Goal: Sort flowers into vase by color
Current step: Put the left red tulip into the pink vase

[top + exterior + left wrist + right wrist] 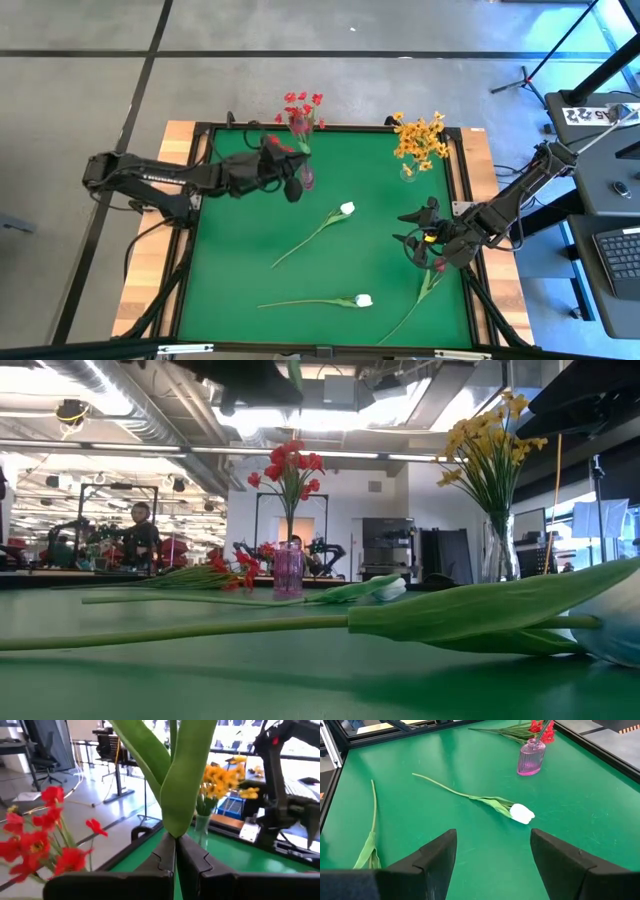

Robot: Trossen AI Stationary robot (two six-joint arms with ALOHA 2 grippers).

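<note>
Green table [300, 290] has two white buds [347, 209] lying loose mid-mat, not sorted yet. Left claw [175, 851] is pinched tight on a green stem [182, 785] by the pink vase [307, 178] holding reds, probably for dropping in. Right claw [492, 852] gapes wide, empty, over a maroon bud [438, 266] near the right edge.

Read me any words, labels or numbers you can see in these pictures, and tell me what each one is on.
White lettering on the left arm: too small to read.
Dark marks on a white sheet on the desk beside the table: too blurred to read.
Nothing else readable in any view.
</note>
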